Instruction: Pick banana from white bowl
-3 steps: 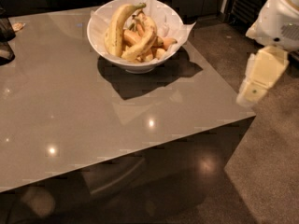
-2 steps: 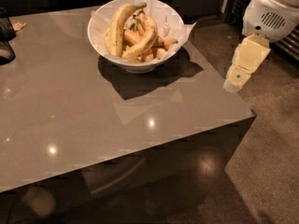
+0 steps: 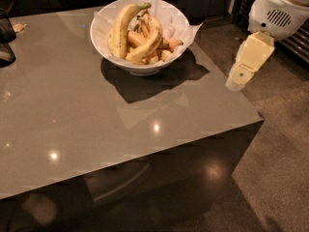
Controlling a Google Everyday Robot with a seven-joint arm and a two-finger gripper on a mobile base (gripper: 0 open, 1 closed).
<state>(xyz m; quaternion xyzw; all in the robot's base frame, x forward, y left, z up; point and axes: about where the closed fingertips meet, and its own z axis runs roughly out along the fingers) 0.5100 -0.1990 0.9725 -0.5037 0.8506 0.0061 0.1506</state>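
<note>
The white bowl (image 3: pixel 145 67) stands at the far side of the grey table (image 3: pixel 96 124), lined with crinkled white paper (image 3: pixel 192 31). The slim, speckled yellow banana (image 3: pixel 147 43) lies curved in the bowl's middle. A bigger, pale banana with a greenish stem (image 3: pixel 119 25) lies to its left, and small orange-yellow fruits (image 3: pixel 170 45) lie to its right. My gripper (image 3: pixel 236 83) hangs in the air to the right of the bowl, above the table's right edge, pointing down and left. It is empty and apart from the bowl.
A dark object (image 3: pixel 6 35) stands at the table's far left edge. The table's right corner (image 3: pixel 260 117) lies below the gripper. Carpeted floor (image 3: pixel 280 168) lies to the right, and dark furniture stands behind the table.
My gripper has moved left, from beyond the table's right edge to over that edge, nearer the bowl. The bowl and fruit have not moved.
</note>
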